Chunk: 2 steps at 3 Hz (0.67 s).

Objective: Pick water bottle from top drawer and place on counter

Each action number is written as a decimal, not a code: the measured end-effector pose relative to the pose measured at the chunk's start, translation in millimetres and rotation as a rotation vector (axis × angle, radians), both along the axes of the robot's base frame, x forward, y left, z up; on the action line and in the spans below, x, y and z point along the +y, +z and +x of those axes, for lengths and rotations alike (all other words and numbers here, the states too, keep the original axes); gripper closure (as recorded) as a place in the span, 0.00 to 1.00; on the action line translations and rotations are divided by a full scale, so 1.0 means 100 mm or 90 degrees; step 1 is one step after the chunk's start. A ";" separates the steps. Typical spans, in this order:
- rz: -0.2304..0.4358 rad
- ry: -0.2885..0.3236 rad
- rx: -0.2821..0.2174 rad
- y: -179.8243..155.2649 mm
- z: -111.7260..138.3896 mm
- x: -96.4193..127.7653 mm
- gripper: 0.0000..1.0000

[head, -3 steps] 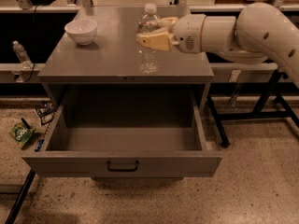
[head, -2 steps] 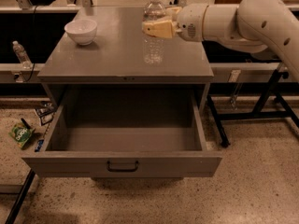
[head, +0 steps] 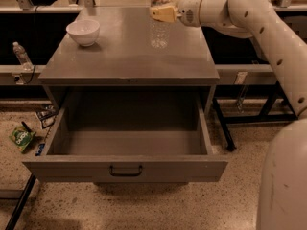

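Note:
The water bottle (head: 159,30), clear and ribbed with a white cap, is upright over the back right part of the grey counter (head: 120,59). I cannot tell whether its base touches the surface. My gripper (head: 162,13) reaches in from the right, and its yellow fingers (head: 165,14) are shut around the bottle's upper part. The top drawer (head: 72,169) is pulled fully open below the counter. Nothing is visible inside it, and its dark loop handle (head: 125,170) faces the camera.
A white bowl (head: 83,31) sits on the counter's back left. A smaller clear bottle (head: 21,55) stands on the low shelf at the left. A green packet (head: 21,139) lies on the speckled floor. Dark bench legs (head: 223,123) stand to the right of the cabinet.
My gripper has carried the water bottle away from the counter's front edge, toward the back and slightly right. The bowl and the drawer have not moved.

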State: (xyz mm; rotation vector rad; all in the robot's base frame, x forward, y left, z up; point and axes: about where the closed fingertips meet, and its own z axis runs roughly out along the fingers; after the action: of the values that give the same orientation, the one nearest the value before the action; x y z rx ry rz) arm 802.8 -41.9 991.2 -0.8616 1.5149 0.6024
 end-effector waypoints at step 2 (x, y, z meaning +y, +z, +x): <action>0.010 -0.052 0.019 -0.34 0.46 -0.11 1.00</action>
State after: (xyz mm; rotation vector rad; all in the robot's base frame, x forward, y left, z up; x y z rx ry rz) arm 849.1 -52.4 957.7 -0.7777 1.5619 0.5690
